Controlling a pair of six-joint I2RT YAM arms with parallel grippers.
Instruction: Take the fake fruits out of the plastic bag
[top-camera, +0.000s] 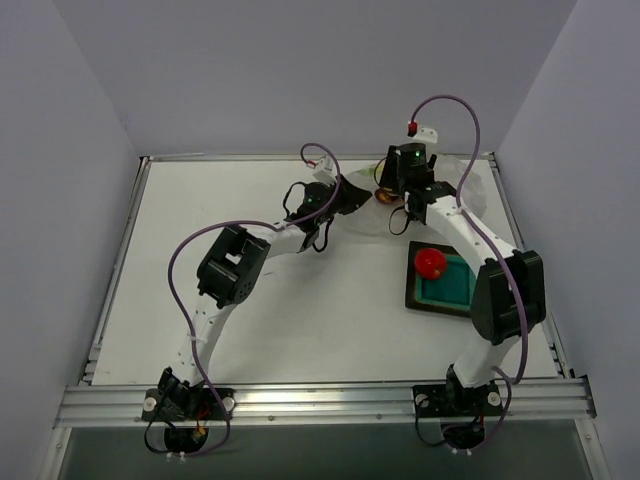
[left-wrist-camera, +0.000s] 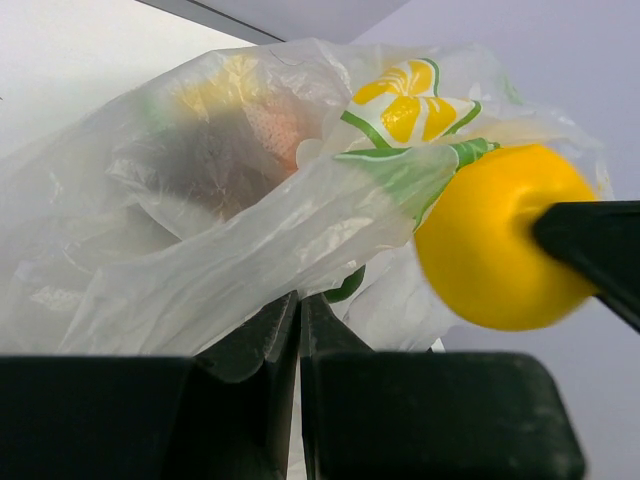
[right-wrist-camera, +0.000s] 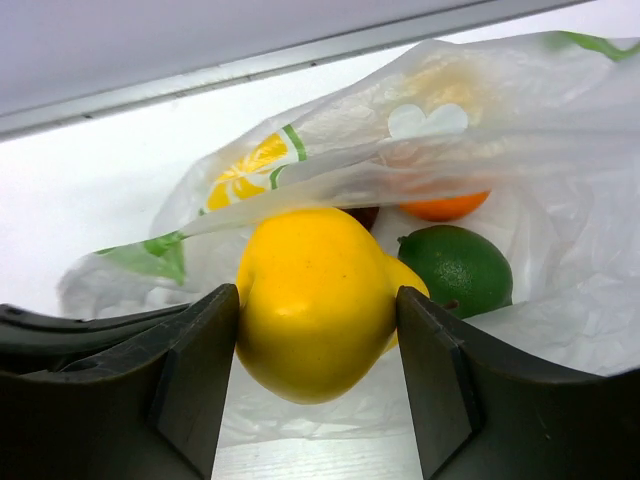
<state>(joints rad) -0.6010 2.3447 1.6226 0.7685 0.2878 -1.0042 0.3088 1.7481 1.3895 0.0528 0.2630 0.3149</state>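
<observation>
The right fingers (right-wrist-camera: 205, 380) stand part-way apart, clamped on either side of a yellow fruit (right-wrist-camera: 310, 300) that sits against the plastic bag (right-wrist-camera: 560, 140). The left fingers (left-wrist-camera: 285, 340) are pressed together, pinching a fold of the bag's film. In the top view both arms reach to the far side of the worktop (top-camera: 250, 320), the left one bent at the elbow. A green fruit (right-wrist-camera: 460, 268) and an orange fruit (right-wrist-camera: 445, 206) lie inside the bag, clear only from the right wrist. Only the top view shows the dark tray (top-camera: 412, 298) beside the right arm, with a red fruit (top-camera: 431, 262) in it.
</observation>
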